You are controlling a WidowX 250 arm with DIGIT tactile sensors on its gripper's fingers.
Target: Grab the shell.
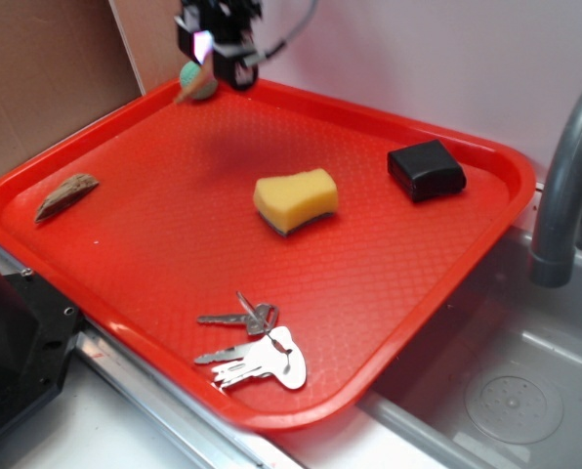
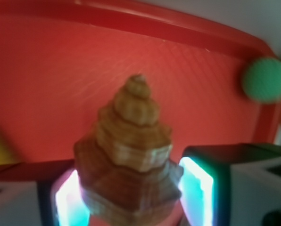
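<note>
at the upper left of the frame, above the tray's (image 1: 486, 234) far edge, the gripper (image 1: 216, 59) is clamped on the shell (image 2: 131, 155), its pads (image 2: 197, 188) squeezing the broad ridged whorls, probably the best hold since it looks light, rigid, brittle and slippery toward its thin tail.

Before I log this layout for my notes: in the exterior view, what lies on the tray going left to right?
Brown sliver → green ball → keys → yellow sponge → black block.
</note>
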